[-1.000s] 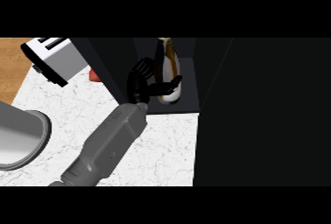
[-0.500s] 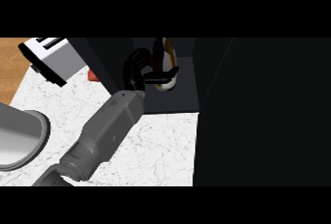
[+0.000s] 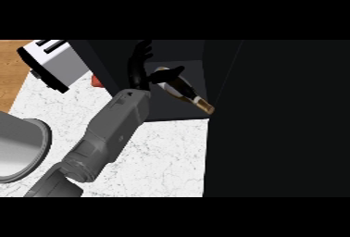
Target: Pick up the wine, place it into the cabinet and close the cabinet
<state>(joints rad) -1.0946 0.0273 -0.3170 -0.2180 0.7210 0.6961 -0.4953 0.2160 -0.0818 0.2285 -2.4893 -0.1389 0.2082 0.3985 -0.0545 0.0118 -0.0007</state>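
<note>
Wine bottle (image 3: 183, 92) is lying tilted inside the dark cabinet (image 3: 171, 111), its neck pointing down toward the front edge and its base sitting up by the left hand (image 3: 145, 76). The thumb (image 3: 169, 74) is crossing over the bottle's base end, while the fingers (image 3: 139, 58) are curving upward just left of it, and the hand has opened and let go of the bottle. The grey forearm is stretching up across the white table (image 3: 157, 157). A toaster (image 3: 51, 62) is standing at the upper left.
</note>
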